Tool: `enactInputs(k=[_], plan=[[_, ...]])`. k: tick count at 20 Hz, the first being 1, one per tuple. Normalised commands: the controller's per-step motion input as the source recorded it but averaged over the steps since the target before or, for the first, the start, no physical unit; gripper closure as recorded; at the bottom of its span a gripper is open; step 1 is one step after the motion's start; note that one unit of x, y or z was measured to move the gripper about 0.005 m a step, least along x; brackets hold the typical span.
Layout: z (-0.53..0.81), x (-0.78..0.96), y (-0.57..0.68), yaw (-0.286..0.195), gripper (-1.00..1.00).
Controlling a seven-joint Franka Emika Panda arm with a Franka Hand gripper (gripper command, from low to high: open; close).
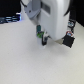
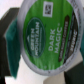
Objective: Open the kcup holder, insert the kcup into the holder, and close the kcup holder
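The gripper [image 1: 42, 38] is closed on the small round green foil-topped kcup [image 2: 46, 36], seemingly light and crushable, best held gently at its sides.

A bulky, glossy white arm [image 1: 52, 15] with smooth rounded shells fills the upper exterior view, grey shading along its curved seams, tapering down to a small dark gripper [image 1: 42, 36] with stubby black fingers.

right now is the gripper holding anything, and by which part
Apparently the kcup: its green lid fills the wrist view and it sits at the gripper in the exterior view. A teal finger pad shows at the lid's left edge in the wrist view, so it seems gripped by its side.
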Motion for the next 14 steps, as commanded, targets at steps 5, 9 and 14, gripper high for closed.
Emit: enactInputs(k=[5, 9, 14], plan=[[0.42, -0.14, 0.52, 0.077, 1.00], [0.35, -0.22, 0.52, 0.077, 1.00], [0.29, -0.21, 0.56, 0.060, 1.00]])
